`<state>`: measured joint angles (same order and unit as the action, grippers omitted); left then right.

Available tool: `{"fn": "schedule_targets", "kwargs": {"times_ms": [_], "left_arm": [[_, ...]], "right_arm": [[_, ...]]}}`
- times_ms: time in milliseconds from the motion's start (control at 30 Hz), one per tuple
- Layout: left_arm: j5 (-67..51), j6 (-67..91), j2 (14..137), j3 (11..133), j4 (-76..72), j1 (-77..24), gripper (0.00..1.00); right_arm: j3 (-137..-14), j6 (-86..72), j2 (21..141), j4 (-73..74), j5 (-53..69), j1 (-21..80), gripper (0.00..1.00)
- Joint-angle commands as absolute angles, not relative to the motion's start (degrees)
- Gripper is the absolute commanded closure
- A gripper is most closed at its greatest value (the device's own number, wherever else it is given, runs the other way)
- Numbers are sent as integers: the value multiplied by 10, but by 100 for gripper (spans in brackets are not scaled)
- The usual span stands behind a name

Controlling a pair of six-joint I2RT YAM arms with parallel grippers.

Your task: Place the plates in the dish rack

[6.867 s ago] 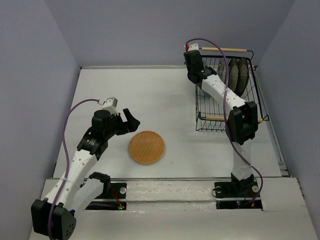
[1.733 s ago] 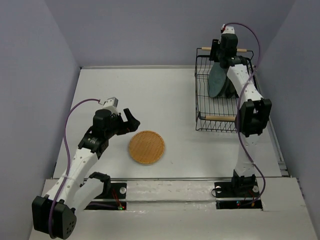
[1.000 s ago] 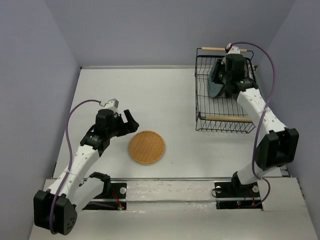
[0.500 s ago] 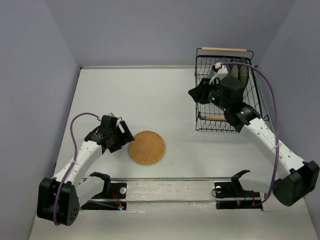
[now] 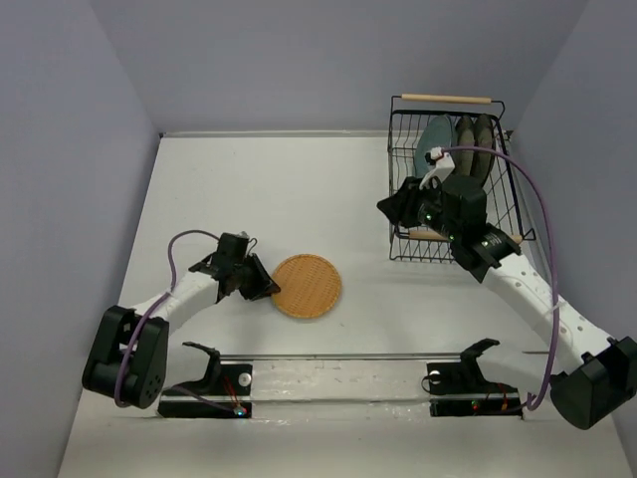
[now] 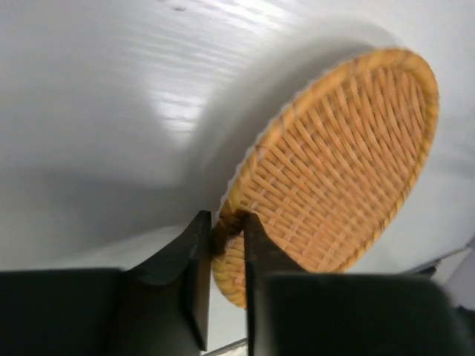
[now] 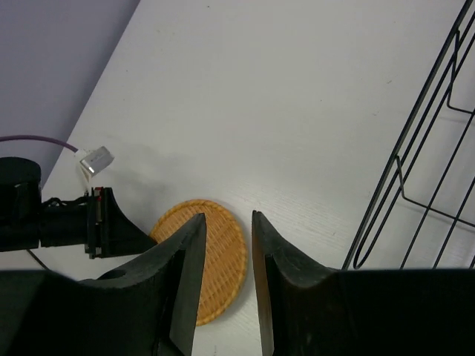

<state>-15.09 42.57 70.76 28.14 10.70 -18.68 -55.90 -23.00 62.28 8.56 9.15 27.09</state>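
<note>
The woven plate (image 6: pixel 341 163) is pinched at its rim by the left gripper (image 6: pixel 226 224). The right gripper (image 7: pixel 223 237) is held narrowly parted, empty, beside the rack (image 5: pixel 445 98).

A white tabletop (image 5: pixel 299 189) with a matte, faintly grained surface fills the middle of the top view. Plain pale lavender walls close it in on three sides: a back wall (image 5: pixel 328 60), a left wall (image 5: pixel 60 199) and a right wall (image 5: pixel 597 149), each meeting the tabletop at a straight seam. A thin metal rail (image 5: pixel 338 356) crosses the near edge, with a white ledge (image 5: pixel 338 418) below it. A narrow strip (image 5: pixel 553 289) runs along the right edge. The light is soft and even, casting faint shadows; the left wrist view shows a bright sheen on the surface.
</note>
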Motion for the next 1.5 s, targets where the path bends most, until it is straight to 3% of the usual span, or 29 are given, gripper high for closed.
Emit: {"fn": "schedule_targets", "kwargs": {"times_ms": [0, 133, 467, 567, 1133, 1200, 1300, 1333, 1367, 1400, 1433, 1467], "left_arm": [[-182, 415, 719, 244, 61, -191, 94], [-168, 399, 680, 264, 61, -190, 94], [-157, 418, 415, 359, 43, -189, 94], [-189, 444, 389, 368, 5, -189, 94], [-373, 524, 388, 344, -211, -192, 94], [-386, 520, 388, 348, -215, -194, 94], [-396, 520, 400, 354, -217, -197, 94], [-400, 519, 408, 353, -219, -200, 94], [-401, 519, 411, 353, -220, -201, 94], [-401, 515, 415, 354, -220, -203, 94], [-403, 511, 417, 354, -219, -203, 89], [-403, 503, 424, 358, -207, -203, 61]], "right_arm": [[-553, -243, 609, 57, 128, 275, 62], [-549, -242, 604, 67, 162, 275, 50], [-570, -234, 603, 117, 208, 280, 14], [-569, -243, 598, 114, 235, 280, 8], [-549, -278, 667, 70, 296, 304, 6], [-541, -291, 665, 45, 319, 304, 11], [-533, -308, 663, 7, 344, 304, 27], [-532, -315, 662, -21, 353, 304, 50], [-527, -323, 657, -31, 354, 304, 66], [-525, -335, 653, -38, 348, 304, 92], [-525, -337, 649, -40, 341, 304, 93], [-530, -338, 636, -40, 330, 304, 93]]}}
